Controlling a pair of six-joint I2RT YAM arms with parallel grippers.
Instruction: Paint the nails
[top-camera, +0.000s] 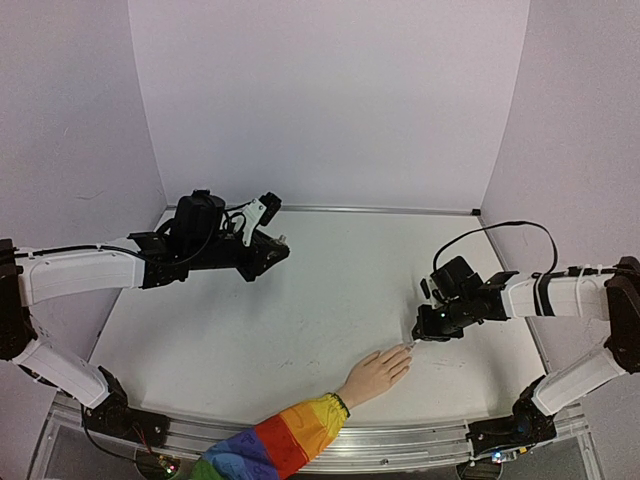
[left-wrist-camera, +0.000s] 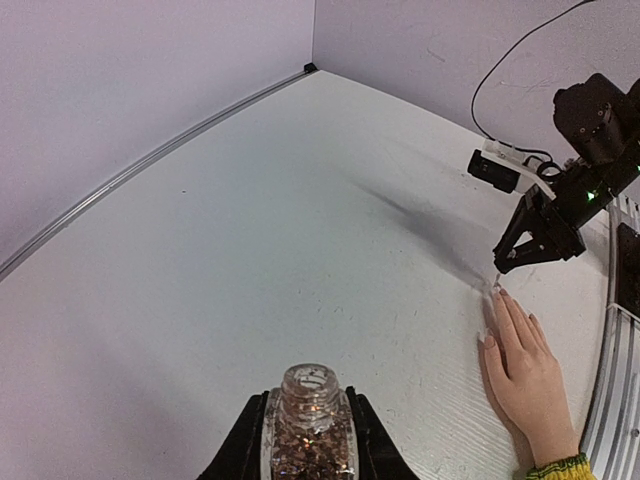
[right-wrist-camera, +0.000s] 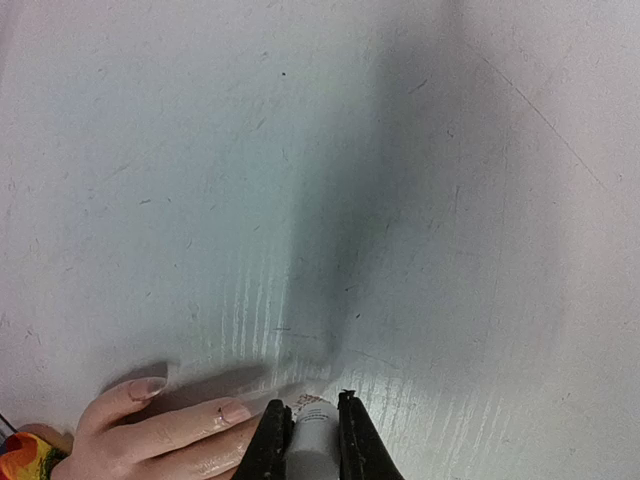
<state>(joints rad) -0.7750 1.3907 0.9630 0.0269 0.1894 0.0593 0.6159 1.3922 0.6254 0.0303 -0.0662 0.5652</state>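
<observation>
1. Near the front edge of the white surface, a small flesh-coloured hand lies flat, palm down. It reaches out of a rainbow-striped sleeve, fingers pointing toward the right arm.
2. Its nails are tiny, pale and facing up at the fingertips; the right wrist view shows two of them plainly.
3. The right end effector is clamped on a whitish cap (I take it for the polish brush's handle). It is held low, just beside the fingertips. Whether any bristle touches a nail, I cannot tell.
4. The left end effector, well apart at the far left, is closed around a small open bottle, held upright, with glittery brownish contents.
5. My judgement on handling: the nails look hard, smooth and slick, but they sit on soft artificial fingers that could shift. Nothing here should be gripped; only the brush tip should meet them, lightly. The hold belongs on the cap. The bottle looks like glass and is uncapped, so it needs to stay level.
</observation>
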